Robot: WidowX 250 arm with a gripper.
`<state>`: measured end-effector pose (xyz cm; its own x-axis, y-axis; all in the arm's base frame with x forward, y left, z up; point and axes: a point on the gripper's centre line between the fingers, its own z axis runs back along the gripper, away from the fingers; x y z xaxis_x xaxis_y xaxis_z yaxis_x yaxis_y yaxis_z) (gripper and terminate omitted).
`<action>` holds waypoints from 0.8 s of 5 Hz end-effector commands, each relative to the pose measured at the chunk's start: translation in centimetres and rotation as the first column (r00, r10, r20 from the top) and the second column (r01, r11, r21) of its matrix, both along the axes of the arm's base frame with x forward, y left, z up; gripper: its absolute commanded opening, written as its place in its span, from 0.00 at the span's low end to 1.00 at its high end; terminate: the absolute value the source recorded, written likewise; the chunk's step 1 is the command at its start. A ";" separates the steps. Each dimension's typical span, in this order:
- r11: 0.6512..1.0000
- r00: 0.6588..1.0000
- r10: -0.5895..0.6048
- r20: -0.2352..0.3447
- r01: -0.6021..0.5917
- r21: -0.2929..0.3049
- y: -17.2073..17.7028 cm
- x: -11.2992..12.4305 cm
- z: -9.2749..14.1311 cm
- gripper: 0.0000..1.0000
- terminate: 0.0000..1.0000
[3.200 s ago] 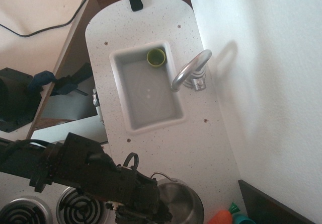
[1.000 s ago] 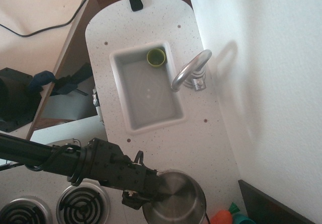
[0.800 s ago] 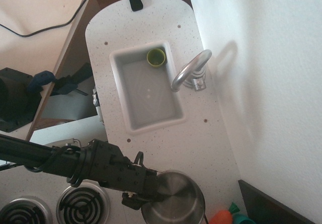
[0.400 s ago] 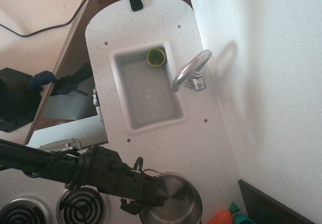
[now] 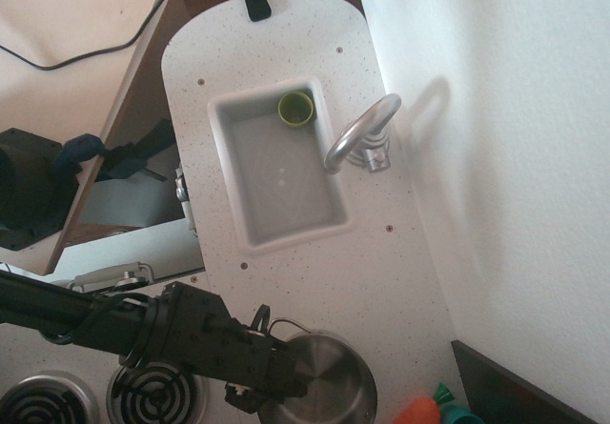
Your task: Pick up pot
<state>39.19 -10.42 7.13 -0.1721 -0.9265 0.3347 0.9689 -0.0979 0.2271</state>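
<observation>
The black pincer (image 5: pixel 272 389) is low in the picture and is closed on the left rim of the shiny pot (image 5: pixel 324 386). The pot looks empty. It sits just right of the pincer, near the counter's (image 5: pixel 381 281) bottom edge. Far above the pincer, a small green cup (image 5: pixel 295 109) stands in the sink's (image 5: pixel 329 216) top corner. Bare counter lies between sink and pot.

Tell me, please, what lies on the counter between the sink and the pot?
Only bare speckled counter separates the sink from the pot in this overhead view.
</observation>
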 end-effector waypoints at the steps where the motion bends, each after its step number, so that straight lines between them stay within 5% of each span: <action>1: 1.000 0.997 -0.027 0.075 0.026 0.008 -0.7 0.8 2.3 1.00 0.00; 2: 1.000 0.979 0.019 0.205 -0.017 -0.013 -0.2 0.5 5.2 0.00 0.00; 3: 0.995 0.896 0.076 0.438 -0.037 -0.096 0.3 0.8 10.1 0.00 0.00; 4: 0.995 0.880 0.063 0.470 -0.019 -0.096 -0.1 1.1 12.6 0.00 0.00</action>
